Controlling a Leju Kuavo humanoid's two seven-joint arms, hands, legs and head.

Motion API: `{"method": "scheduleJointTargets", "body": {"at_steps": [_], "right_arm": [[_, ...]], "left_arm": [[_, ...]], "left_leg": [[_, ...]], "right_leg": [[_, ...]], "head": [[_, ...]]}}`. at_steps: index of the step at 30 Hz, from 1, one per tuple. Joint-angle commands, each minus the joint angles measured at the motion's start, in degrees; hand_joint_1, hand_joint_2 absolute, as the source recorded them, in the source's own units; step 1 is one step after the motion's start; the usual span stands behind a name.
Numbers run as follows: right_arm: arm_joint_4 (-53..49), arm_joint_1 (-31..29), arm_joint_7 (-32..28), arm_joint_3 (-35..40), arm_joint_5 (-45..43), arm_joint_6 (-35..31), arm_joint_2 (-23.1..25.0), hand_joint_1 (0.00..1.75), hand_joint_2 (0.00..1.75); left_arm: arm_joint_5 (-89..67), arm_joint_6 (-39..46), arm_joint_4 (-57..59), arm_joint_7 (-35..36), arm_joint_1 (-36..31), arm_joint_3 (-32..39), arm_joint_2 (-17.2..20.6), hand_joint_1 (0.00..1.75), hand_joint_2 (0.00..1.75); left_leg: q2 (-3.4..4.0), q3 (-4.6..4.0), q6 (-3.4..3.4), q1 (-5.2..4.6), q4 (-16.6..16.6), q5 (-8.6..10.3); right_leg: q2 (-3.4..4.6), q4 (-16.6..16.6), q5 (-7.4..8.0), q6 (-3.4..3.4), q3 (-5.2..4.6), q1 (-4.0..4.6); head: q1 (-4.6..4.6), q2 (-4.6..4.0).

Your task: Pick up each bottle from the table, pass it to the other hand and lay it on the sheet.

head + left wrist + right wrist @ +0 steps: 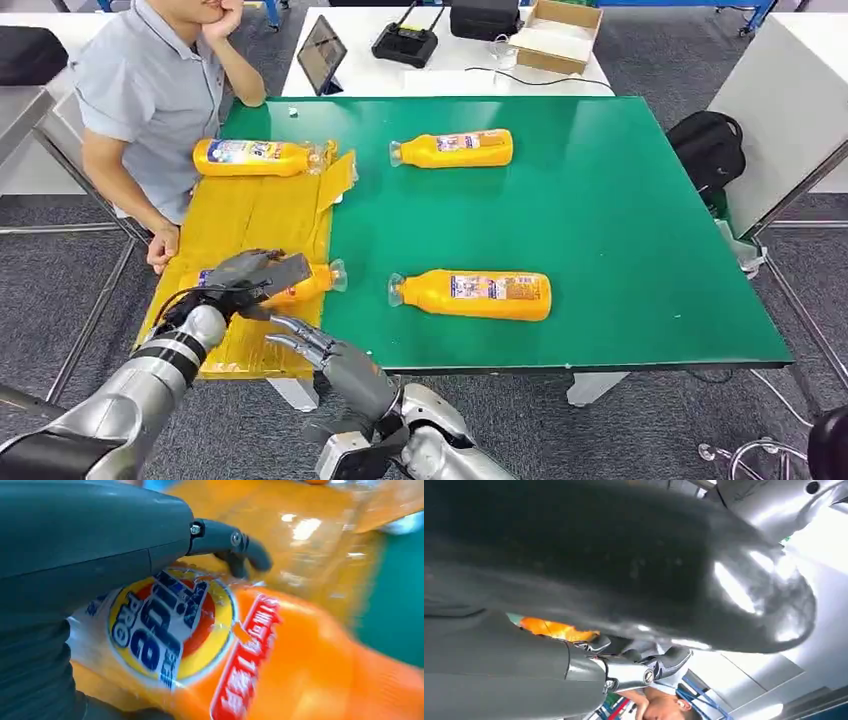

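1. Low on the left of the head view, the left hand (252, 276) lets go of an orange bottle (308, 284) on the yellow sheet (250, 215), its clear neck pointing right toward the green table (620, 210).
2. Just below it, the right hand (318, 350) is empty, fingers spread and reaching up toward the bottle; it appears not to touch it.
3. To leave this bottle lying well, I judge the left hand should just draw away.
4. Another bottle on the sheet (255, 157) lies at upper left; the upper bottle (455, 149) and the lower bottle (475, 294) wait on the table.
5. Close up, the label (165, 625) reads roughly "PRO" over large blue letters; red strip text is blurred.
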Motion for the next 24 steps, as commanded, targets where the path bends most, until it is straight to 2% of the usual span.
{"method": "scheduleJointTargets", "body": {"at_steps": [1,4,6,8,10,12,15,16,18,22,24], "right_arm": [[4.3,-1.9,-2.0,2.3,-0.8,-0.8,-1.4,0.0,0.0],[3.8,-1.9,-2.0,3.7,-2.1,-1.0,-2.1,0.0,0.0],[3.8,-2.1,-2.0,4.7,-3.2,-1.3,-2.4,0.0,0.0],[4.0,-2.6,-2.0,5.3,-3.5,-0.6,-2.5,0.0,0.0],[4.2,-2.8,-2.0,5.8,-3.3,-0.4,-3.0,0.0,0.0],[4.4,-3.0,-2.0,6.3,-3.8,-0.8,-3.1,0.0,0.0],[2.9,-2.5,-2.0,5.6,-2.7,-5.3,-3.9,0.0,0.0],[2.8,-2.0,-2.0,4.2,-1.4,-7.4,-4.2,0.0,1.75],[-2.1,0.6,0.4,-1.0,-3.8,-3.9,-4.6,0.0,1.75],[-10.3,2.0,5.0,-4.3,-3.6,-1.0,-5.6,0.0,1.75],[-10.9,0.4,10.0,-5.5,5.4,-7.9,-7.7,0.0,1.75]], "left_arm": [[4.0,-3.4,3.9,-4.8,1.6,4.2,-1.4,0.0,1.75],[15.0,-11.2,-0.7,-14.9,3.2,7.9,-1.6,0.0,1.75],[22.1,-12.5,-7.7,-19.2,6.1,8.0,-1.9,0.0,1.75],[31.5,-2.2,-23.6,-26.1,13.2,12.6,-6.3,0.0,1.75],[40.1,-4.2,-35.8,-24.2,18.3,11.8,-7.4,0.0,1.75],[42.7,-1.6,-40.3,-25.0,20.1,12.2,-7.5,0.0,1.75],[56.6,-1.8,-55.1,-27.4,25.1,17.1,-11.1,0.0,1.75],[62.3,-3.3,-59.5,-23.9,26.6,17.6,-11.7,0.0,1.75],[61.6,5.7,-68.4,-25.1,30.9,18.9,-12.7,0.0,1.75],[62.1,9.9,-73.7,-27.2,35.0,20.5,-13.4,0.0,1.75],[59.3,14.0,-77.6,-28.7,37.5,23.0,-15.6,0.0,1.75]], "left_leg": [[0.11,0.12,0.06,-0.02,-0.1,-0.05],[0.05,0.05,0.06,-0.02,-0.1,-0.04],[0.12,0.05,0.09,-0.02,-0.1,-0.05],[0.09,-0.01,0.11,-0.03,-0.1,-0.04],[0.01,-0.18,0.09,-0.03,0.0,-0.02],[0.13,-0.35,0.11,0.01,0.0,-0.08],[0.19,-0.49,0.12,0.01,0.1,-0.14],[0.24,-0.47,0.13,0.03,0.1,-0.19],[0.28,-0.68,0.1,0.04,0.1,-0.15],[0.44,-0.67,0.11,0.03,0.1,-0.24],[0.38,-0.9,0.09,0.02,0.1,-0.16]], "right_leg": [[0.05,-0.1,-0.02,-0.09,0.09,0.01],[0.01,-0.1,-0.03,-0.06,0.05,0.01],[0.06,-0.1,-0.02,-0.08,0.04,0.02],[0.02,-0.1,-0.02,-0.07,0.0,0.01],[-0.06,-0.1,-0.04,0.0,-0.16,-0.01],[0.0,-0.1,0.01,-0.08,-0.4,0.03],[0.03,0.0,-0.01,-0.16,-0.51,0.04],[0.08,0.0,-0.03,-0.19,-0.5,0.08],[0.14,0.0,0.02,-0.16,-0.75,0.07],[0.17,0.0,-0.06,-0.2,-0.81,0.08],[0.14,0.0,0.0,-0.15,-1.02,0.05]], "head": [[0.0,0.0],[0.0,0.0],[0.0,0.0],[0.0,0.0],[0.0,0.0],[0.0,0.0],[0.0,0.0],[0.02,0.0],[0.0,0.0],[0.0,0.0],[0.0,0.0]]}}
